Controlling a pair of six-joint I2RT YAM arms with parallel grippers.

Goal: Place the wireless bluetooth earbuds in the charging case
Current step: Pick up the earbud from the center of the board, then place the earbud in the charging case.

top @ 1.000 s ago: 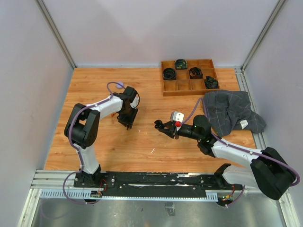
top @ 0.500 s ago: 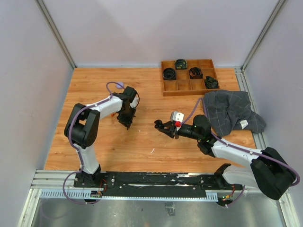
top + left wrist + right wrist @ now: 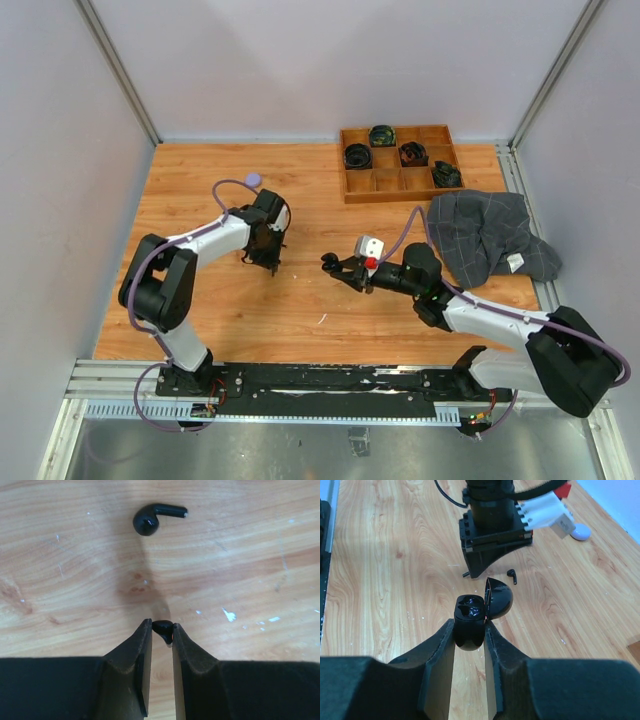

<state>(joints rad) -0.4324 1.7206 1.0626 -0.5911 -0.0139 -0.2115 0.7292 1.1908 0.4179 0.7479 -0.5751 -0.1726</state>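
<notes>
Earbud (image 3: 162, 627) sits pinched in the left gripper (image 3: 161, 630) near a loose earbud (image 3: 148, 522), while the right gripper (image 3: 470, 624) clamps the open charging case (image 3: 470, 614).

Two black earbuds (image 3: 146, 524), one open case (image 3: 470, 622), one tray (image 3: 390, 183), one cloth (image 3: 490, 240).

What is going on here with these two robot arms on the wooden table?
The right gripper holds a black charging case with its lid flipped open. The left gripper pinches one black earbud just over the wooden table, while a second black earbud lies loose a little beyond it. The two grippers are apart, so the pinched earbud has not yet reached the case.
</notes>
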